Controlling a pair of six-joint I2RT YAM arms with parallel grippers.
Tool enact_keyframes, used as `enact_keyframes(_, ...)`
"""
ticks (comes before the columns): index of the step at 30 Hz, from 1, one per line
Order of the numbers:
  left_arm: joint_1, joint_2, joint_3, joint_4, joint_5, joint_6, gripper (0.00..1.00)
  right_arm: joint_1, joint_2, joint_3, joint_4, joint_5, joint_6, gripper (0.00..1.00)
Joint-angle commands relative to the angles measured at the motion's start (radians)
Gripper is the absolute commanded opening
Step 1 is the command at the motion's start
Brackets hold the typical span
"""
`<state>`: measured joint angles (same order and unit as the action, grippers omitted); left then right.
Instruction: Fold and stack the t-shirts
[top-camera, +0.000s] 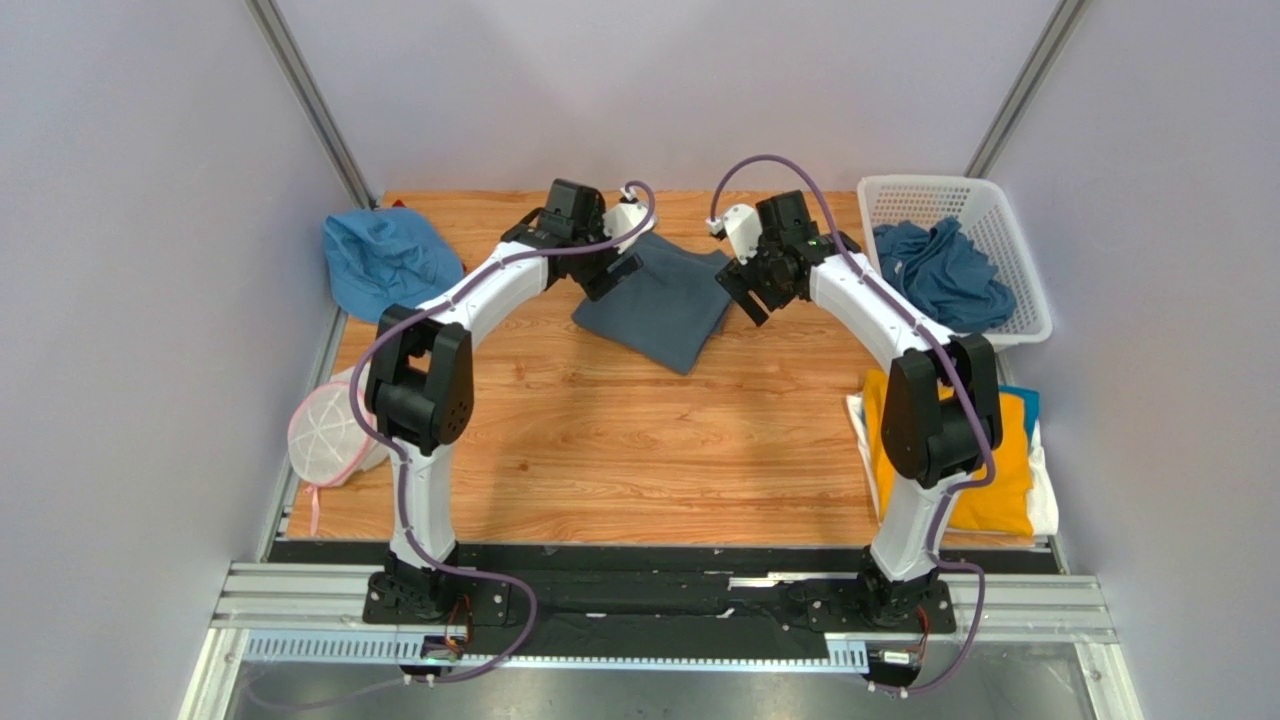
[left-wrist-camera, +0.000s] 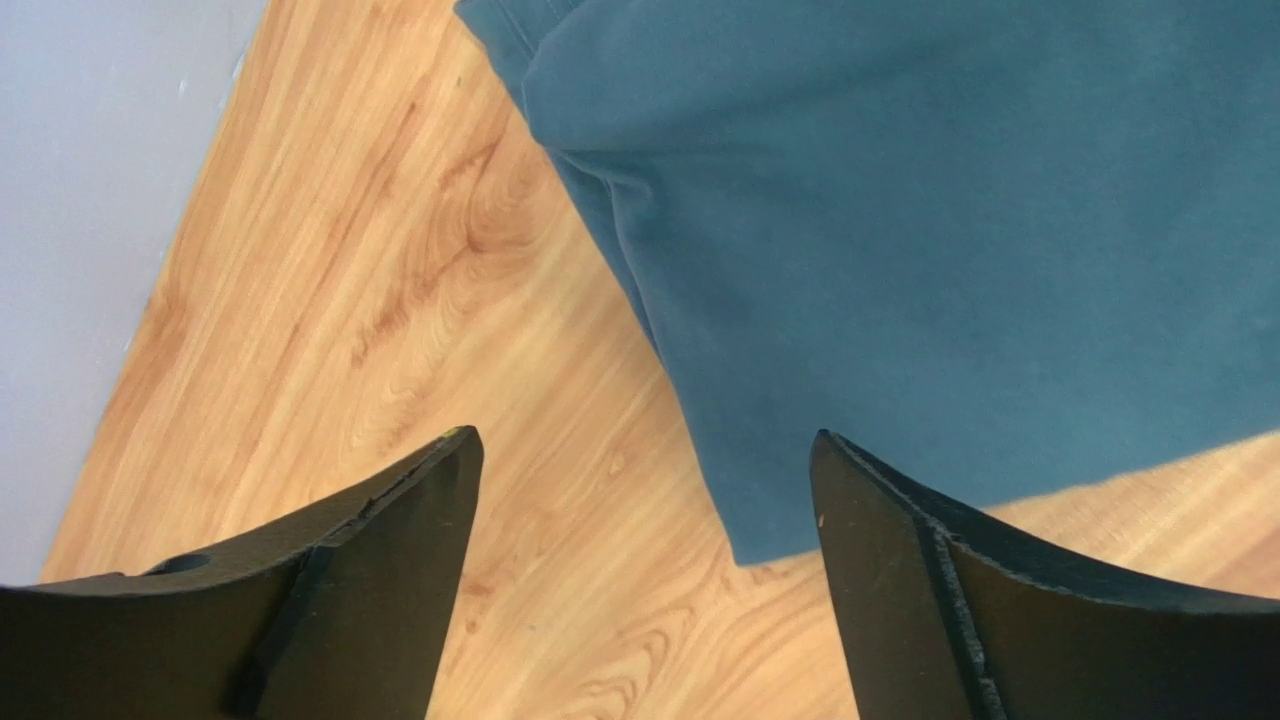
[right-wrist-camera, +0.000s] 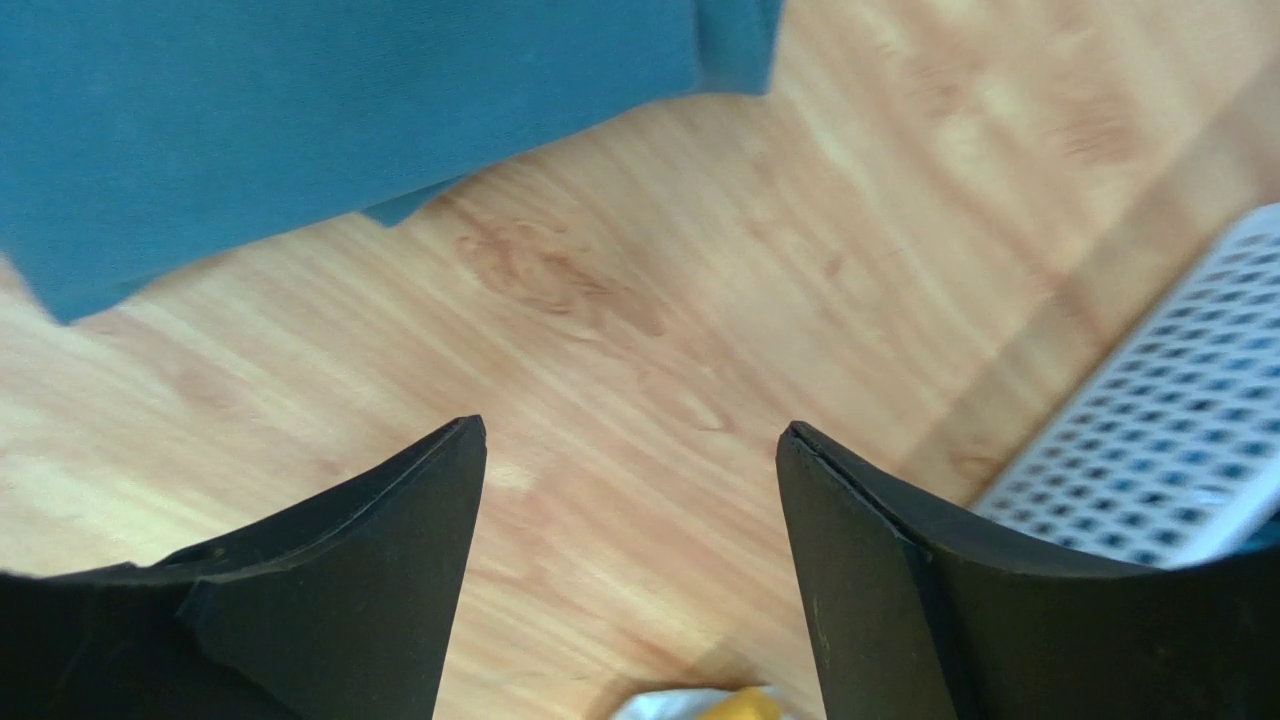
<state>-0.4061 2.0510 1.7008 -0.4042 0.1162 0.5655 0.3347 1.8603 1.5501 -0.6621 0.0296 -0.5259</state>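
A dark slate-blue t-shirt (top-camera: 661, 305) lies folded on the wooden table at the back middle. In the left wrist view this t-shirt (left-wrist-camera: 962, 225) fills the upper right, one corner lying between the fingers. My left gripper (top-camera: 621, 270) hovers at the shirt's left edge, open and empty (left-wrist-camera: 646, 450). At the shirt's right edge my right gripper (top-camera: 744, 293) is open too, with bare wood between its fingers (right-wrist-camera: 631, 435); the shirt (right-wrist-camera: 346, 120) lies beyond them. More slate-blue t-shirts (top-camera: 939, 270) are heaped in the white basket (top-camera: 1010, 210). A mustard-yellow t-shirt (top-camera: 1004, 488) tops a stack at the right, over white and bright blue ones.
A bright blue hat (top-camera: 383, 258) lies at the back left corner. A round white mesh pouch (top-camera: 328, 432) with pink edging hangs over the table's left edge. Grey walls close in the table on three sides.
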Motion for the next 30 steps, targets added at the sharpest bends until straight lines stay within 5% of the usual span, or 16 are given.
enact_keyframes(1, -0.003, -0.058, -0.027, -0.05, 0.022, -0.022, 0.94, -0.026, -0.012, -0.009, -0.082, -0.169, 0.24, 0.77)
enact_keyframes(14, -0.002, 0.06, 0.112, -0.061, -0.041, 0.059, 0.97, -0.045, 0.164, 0.05, 0.056, -0.522, 0.582, 0.86)
enact_keyframes(30, 0.0, 0.172, 0.183, -0.027, -0.046, 0.086, 0.97, -0.088, 0.336, 0.108, 0.216, -0.602, 0.641, 0.87)
